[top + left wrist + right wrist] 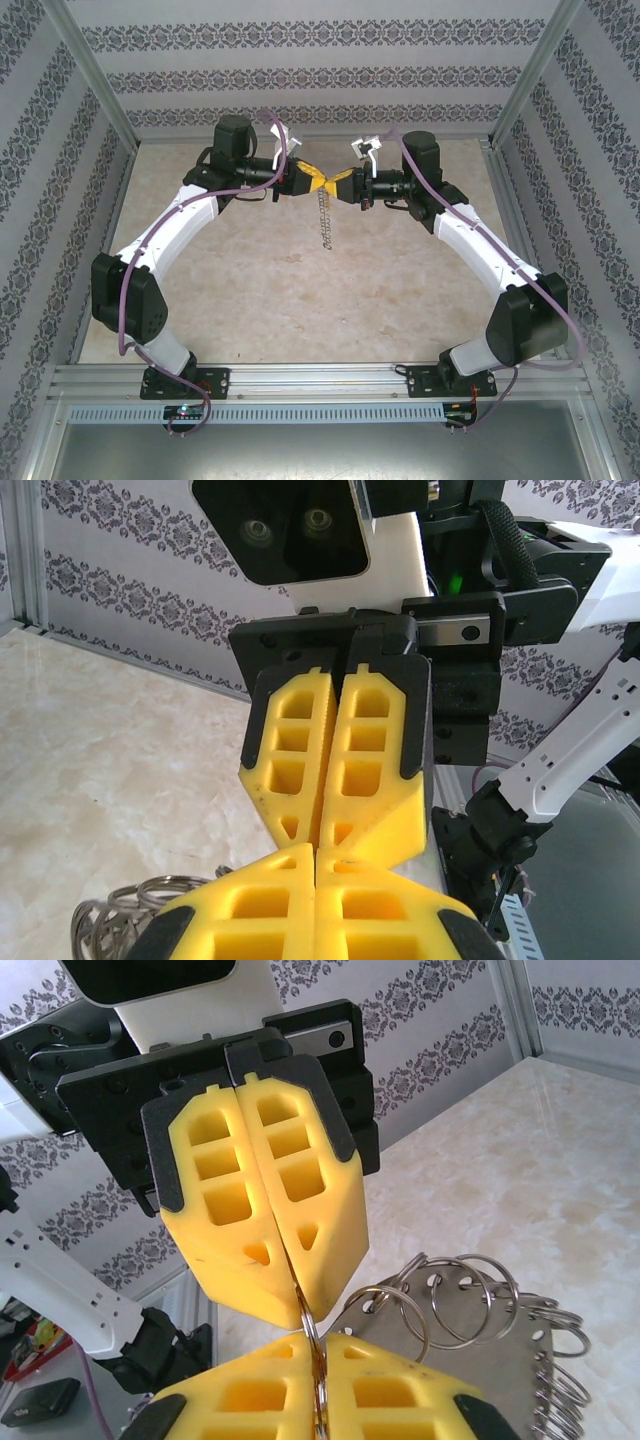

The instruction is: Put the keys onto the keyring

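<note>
My two grippers meet tip to tip above the back middle of the table, left gripper (312, 183) against right gripper (335, 185). In the right wrist view a thin wire ring of the keyring (309, 1326) runs from between my right gripper's (318, 1345) shut fingers up into the seam of the left gripper's fingers (330, 1230). A cluster of silvery rings (470, 1290) on a flat holed metal plate (480, 1370) hangs beside it. From above it dangles as a short chain (326, 222). The left wrist view has my left gripper (316, 858) shut, tips touching the right fingers (370, 780). The keys are hidden.
The table top (250, 290) is pale marble-patterned, walled by patterned panels on three sides with metal posts (100, 90) at the corners. Both arm bases sit on the aluminium rail (320, 380) at the near edge. More silvery rings (125, 910) hang low left in the left wrist view.
</note>
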### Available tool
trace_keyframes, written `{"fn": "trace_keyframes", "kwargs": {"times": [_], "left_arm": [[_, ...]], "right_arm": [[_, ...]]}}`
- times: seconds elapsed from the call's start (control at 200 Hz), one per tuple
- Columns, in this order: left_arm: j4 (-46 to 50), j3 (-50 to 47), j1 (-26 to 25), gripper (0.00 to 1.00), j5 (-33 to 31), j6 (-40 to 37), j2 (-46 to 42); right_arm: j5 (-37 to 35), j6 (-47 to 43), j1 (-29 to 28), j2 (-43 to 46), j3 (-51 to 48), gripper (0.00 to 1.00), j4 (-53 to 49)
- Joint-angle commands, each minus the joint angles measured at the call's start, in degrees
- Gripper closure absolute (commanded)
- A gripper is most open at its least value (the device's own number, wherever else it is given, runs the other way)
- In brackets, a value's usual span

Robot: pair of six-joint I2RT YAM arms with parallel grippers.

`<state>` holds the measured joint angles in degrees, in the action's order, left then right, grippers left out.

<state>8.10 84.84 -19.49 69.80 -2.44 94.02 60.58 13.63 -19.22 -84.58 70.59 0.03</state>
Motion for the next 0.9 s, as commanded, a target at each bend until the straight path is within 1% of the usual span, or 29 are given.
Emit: {"fn": "trace_keyframes", "kwargs": {"times": [0.0,0.025,0.045,0.09,0.125,0.235,0.325,0.41,0.64,0.714,0.829,0.894], "left_arm": [[-3.0,0.3,-0.6,1.00,2.6,0.7,-2.5],[-3.0,0.2,-0.6,1.00,2.6,0.7,-2.5],[-3.0,0.1,-0.6,1.00,2.6,0.6,-2.5],[-2.9,0.1,-0.7,1.00,2.7,0.6,-2.4],[-2.9,0.1,-0.7,1.00,2.8,0.5,-2.3],[-2.5,0.2,-0.9,1.00,2.8,0.3,-2.2],[-1.7,0.5,-0.9,1.00,3.2,-0.2,-2.2],[0.0,1.2,-0.9,1.00,3.7,-1.3,-2.0],[2.9,2.1,-1.4,1.00,4.3,-3.2,-1.4],[4.3,2.7,-1.6,1.00,4.7,-4.1,-1.1],[5.1,3.0,-1.7,1.00,4.7,-4.7,-1.0],[5.1,3.1,-1.7,1.00,4.6,-4.7,-1.0]], "right_arm": [[0.1,0.3,0.6,0.5,-0.2,0.93,1.0],[0.0,0.3,0.7,0.6,0.0,0.91,1.0],[-0.1,0.2,0.7,0.6,0.1,0.89,0.9],[-0.3,0.4,0.8,0.7,0.4,0.78,0.7],[-0.5,0.4,0.9,0.6,0.6,0.77,0.7],[-0.1,0.4,1.1,0.5,1.4,0.77,0.5],[0.0,0.3,1.1,0.3,1.7,0.81,0.4],[-0.3,0.4,1.2,0.3,1.7,0.78,0.4],[0.0,0.7,1.2,-0.1,2.3,0.77,0.9],[0.0,0.9,1.2,-0.2,2.5,0.75,1.0],[0.2,0.9,1.1,-0.4,2.7,0.75,1.0],[0.2,0.9,1.1,-0.4,2.7,0.77,0.9]]}}
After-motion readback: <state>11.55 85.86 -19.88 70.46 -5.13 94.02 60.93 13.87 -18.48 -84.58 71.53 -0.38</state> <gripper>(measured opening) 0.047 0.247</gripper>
